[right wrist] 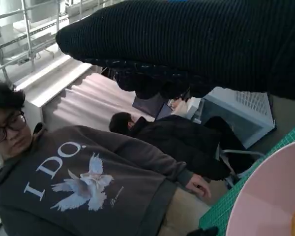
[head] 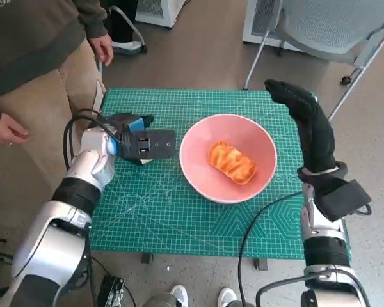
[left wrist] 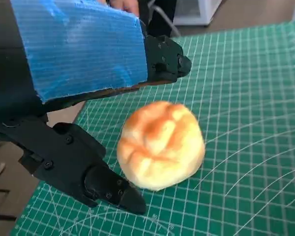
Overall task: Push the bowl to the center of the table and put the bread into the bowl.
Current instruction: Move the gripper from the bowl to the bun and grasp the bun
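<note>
Your left hand hovers low over green mat on bench, fingers spread either side of round bread, not visibly gripping. Second bread lies in pink bowl mid-mat. Your right hand raised beside bowl, fingers extended, holding nothing.
</note>
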`<state>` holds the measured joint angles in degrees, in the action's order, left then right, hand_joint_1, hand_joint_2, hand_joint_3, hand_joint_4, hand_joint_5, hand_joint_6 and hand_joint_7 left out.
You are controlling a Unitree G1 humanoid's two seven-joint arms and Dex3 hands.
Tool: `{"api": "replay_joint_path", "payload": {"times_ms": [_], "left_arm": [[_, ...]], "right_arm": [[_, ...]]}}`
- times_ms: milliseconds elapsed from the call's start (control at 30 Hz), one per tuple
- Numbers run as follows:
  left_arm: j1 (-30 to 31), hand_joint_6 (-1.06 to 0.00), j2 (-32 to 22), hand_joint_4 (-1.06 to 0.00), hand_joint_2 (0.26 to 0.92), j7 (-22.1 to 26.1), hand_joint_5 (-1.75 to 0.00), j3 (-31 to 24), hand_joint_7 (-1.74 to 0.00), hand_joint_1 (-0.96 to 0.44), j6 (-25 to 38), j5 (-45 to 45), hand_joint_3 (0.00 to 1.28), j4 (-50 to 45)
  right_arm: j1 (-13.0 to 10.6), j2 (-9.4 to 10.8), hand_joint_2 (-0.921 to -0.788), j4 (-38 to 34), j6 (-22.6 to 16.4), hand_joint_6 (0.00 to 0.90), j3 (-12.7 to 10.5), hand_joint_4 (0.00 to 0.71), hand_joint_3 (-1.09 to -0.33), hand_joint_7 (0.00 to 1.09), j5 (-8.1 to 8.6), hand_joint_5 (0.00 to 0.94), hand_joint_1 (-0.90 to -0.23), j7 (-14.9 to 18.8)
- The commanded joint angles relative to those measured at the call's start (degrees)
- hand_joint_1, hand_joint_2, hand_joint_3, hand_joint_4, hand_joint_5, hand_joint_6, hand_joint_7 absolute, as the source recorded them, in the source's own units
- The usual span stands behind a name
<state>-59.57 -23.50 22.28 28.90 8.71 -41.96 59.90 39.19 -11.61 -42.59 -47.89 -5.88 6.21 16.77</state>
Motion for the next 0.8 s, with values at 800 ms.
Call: {"api": "replay_joint_path", "payload": {"times_ms": [800], "left_arm": [[-5.52, -0.16, 4.3, 0.0, 0.69, -2.34, 0.0, 1.95, 0.0, -0.39, -0.58, 0.25, 0.0, 11.21]], "right_arm": [[-1.87, -0.82, -0.921, -0.72, 0.33, -0.001, -0.06, 0.146, -0.858, 0.38, -0.38, 0.0, -0.698, 0.67]]}}
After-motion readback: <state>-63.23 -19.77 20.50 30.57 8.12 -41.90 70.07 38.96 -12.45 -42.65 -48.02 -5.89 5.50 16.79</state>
